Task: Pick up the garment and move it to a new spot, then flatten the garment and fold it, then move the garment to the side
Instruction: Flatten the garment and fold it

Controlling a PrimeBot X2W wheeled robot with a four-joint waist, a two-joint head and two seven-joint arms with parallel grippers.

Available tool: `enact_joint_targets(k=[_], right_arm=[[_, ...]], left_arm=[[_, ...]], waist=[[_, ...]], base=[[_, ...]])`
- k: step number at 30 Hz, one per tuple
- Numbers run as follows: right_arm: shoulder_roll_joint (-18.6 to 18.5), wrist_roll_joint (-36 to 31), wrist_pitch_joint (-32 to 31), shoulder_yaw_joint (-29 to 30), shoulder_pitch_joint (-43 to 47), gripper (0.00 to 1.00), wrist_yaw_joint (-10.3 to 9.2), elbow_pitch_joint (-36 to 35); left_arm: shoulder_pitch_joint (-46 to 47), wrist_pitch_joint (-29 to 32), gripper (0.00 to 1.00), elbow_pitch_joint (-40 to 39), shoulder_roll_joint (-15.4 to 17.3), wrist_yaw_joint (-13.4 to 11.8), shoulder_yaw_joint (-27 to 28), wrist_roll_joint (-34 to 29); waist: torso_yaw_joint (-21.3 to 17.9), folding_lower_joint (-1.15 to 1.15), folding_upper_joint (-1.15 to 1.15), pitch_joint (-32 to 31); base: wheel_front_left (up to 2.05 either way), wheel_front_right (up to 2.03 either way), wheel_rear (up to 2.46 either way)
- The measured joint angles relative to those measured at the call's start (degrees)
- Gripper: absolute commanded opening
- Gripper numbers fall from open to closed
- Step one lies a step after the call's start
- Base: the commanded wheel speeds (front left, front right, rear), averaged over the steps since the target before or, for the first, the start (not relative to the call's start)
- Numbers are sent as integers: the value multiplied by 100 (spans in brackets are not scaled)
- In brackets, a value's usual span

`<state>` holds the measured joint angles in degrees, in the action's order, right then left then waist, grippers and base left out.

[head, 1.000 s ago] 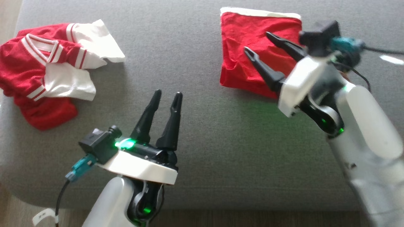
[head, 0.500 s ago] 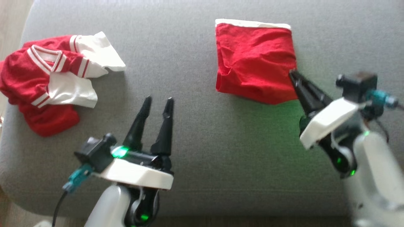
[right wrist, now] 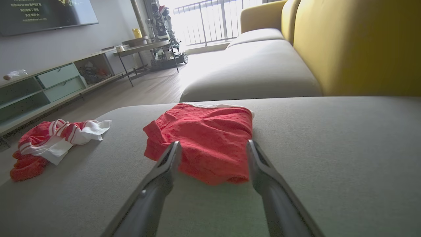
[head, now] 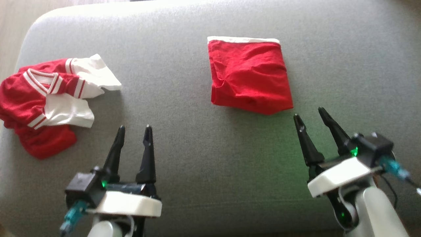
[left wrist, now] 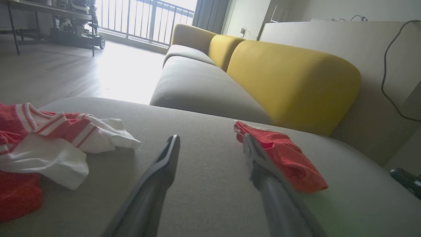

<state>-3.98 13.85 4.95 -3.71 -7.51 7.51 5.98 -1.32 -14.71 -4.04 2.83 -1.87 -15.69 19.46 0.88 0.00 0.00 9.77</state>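
A red garment [head: 250,79] with a white band along its far edge lies folded into a rough square on the grey cushion [head: 197,164]; it also shows as the red garment [right wrist: 207,141] and red garment [left wrist: 283,154] in the wrist views. My right gripper [head: 309,113] hovers open just below the garment's near right corner, apart from it, holding nothing. My left gripper [head: 135,127] stands open over bare cushion at the lower left, well left of the folded garment. The right gripper [right wrist: 212,146] points at the garment's near edge.
A crumpled red and white striped garment [head: 49,102] lies at the cushion's left end, near the edge. Yellow sofa backrests [left wrist: 289,75] rise behind the cushion. Wooden floor [right wrist: 148,89], a low shelf unit [right wrist: 49,89] and a cable [left wrist: 391,75] lie beyond.
My right gripper has drawn back off the folded red garment toward me and now hangs open in front of it. The left gripper pulled back too. The head camera has shifted.
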Motion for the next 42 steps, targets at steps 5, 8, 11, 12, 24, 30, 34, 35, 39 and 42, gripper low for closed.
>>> enact_joint_targets(k=[5, 8, 11, 12, 24, 30, 34, 35, 39, 42], right_arm=[[46, -312, 665, 171, 277, 100, 0, 130], [49, -287, 842, 204, 403, 100, 0, 218], [71, -220, 927, 218, 495, 100, 0, 279], [77, -219, 928, 243, 516, 100, 0, 305], [107, -359, 951, 463, 1110, 100, 0, -87], [110, -360, 951, 443, 1195, 100, 0, -152], [111, -361, 951, 414, 1199, 100, 0, -152], [111, -361, 951, 405, 1204, 100, 0, -152], [111, -361, 951, 378, 1312, 100, 0, -146], [112, -361, 951, 371, 1331, 100, 0, -137]], left_arm=[[-352, 0, 100, -134, 8, -67, 205, -522], [-465, 0, 100, -163, 7, -66, 229, -681], [-573, 0, 100, -182, 9, -65, 332, -798], [-614, 0, 100, -179, 11, -64, 343, -856], [-1090, 0, 100, -93, 11, -69, 349, -1034], [-1163, 0, 100, -57, 12, -126, 346, -1033], [-1163, 0, 100, -15, 12, -175, 346, -1032], [-1163, 0, 100, -11, 13, -175, 345, -1032], [-1169, 0, 100, 7, 13, -194, 341, -1031], [-1170, 0, 100, 54, 13, -191, 341, -1031]], waist=[[-41, 0, 0, -177], [-41, 0, 0, -250], [-37, 0, 0, -334], [-33, 0, 0, -366], [-23, 0, 0, -819], [-32, 0, 0, -972], [-34, 0, 0, -1014], [-37, 0, 0, -1022], [-51, 0, 0, -1041], [-57, 0, 0, -1043]], base=[[0, 0, 0], [0, 0, 0], [0, 0, 0], [0, 0, 0], [0, 0, 0], [0, 0, 0], [0, 0, 0], [0, 0, 0], [0, 0, 0], [0, 0, 0]])
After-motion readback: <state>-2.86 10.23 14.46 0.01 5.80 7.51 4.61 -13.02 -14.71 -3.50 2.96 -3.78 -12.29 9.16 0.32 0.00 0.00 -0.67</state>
